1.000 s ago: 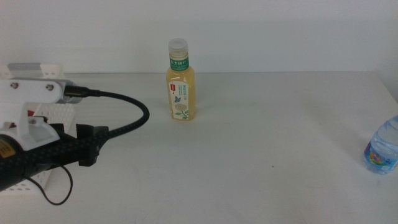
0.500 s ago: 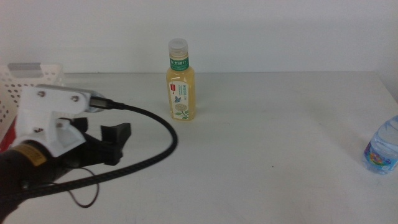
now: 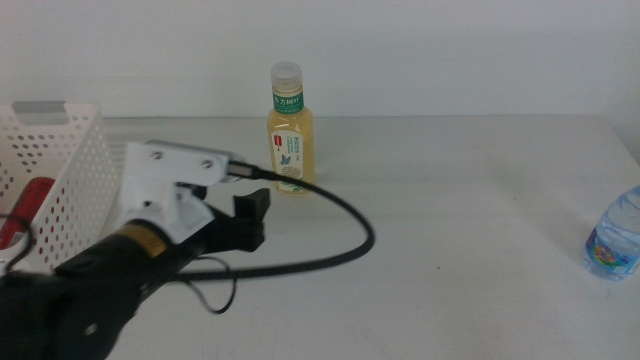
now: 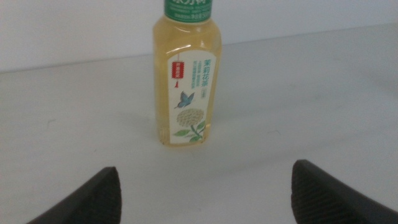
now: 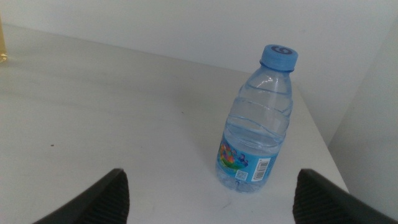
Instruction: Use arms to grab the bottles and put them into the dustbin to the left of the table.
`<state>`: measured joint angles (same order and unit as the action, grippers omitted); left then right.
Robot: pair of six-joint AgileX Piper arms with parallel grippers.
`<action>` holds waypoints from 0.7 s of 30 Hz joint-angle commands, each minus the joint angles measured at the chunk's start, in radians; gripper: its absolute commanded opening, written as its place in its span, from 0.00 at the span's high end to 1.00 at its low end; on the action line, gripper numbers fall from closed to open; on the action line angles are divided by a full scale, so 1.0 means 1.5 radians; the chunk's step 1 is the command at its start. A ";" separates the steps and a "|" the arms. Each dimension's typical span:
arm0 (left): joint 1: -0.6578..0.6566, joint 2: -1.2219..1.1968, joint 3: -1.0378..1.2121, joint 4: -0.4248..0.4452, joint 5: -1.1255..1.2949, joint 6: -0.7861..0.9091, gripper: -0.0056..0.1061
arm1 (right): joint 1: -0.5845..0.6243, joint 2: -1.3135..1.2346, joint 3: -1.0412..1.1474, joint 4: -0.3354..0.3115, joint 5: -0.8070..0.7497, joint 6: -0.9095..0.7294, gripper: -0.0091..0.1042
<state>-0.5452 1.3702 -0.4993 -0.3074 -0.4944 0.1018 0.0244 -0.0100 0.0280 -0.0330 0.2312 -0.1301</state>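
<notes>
On the off-white table (image 3: 450,220), the left gripper (image 3: 250,218) reaches from the left toward the upright pale-yellow drink bottle (image 3: 290,135), beside the white perforated basket (image 3: 55,180) holding a red can (image 3: 25,212), while a water bottle (image 3: 615,238) stands at the right edge.

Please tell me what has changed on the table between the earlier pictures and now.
The left gripper has swung away from the white basket toward the pale-yellow drink bottle, jaws open, not yet around it. The red can inside the basket has come into view. The drink bottle and water bottle have not moved.
</notes>
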 commanded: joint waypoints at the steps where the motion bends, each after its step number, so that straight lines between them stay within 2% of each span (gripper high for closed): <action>1: -0.007 0.018 -0.042 -0.014 -0.063 0.009 0.14 | -0.004 -0.018 -0.005 -0.004 -0.049 -0.006 0.24; 21: -0.007 0.224 -0.216 0.010 -0.118 0.020 0.14 | -0.004 -0.018 -0.005 -0.004 -0.049 -0.006 0.24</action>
<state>-0.5529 1.7319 -0.7810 -0.3057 -0.5905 0.1324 0.0244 -0.0100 0.0280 -0.0330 0.2312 -0.1301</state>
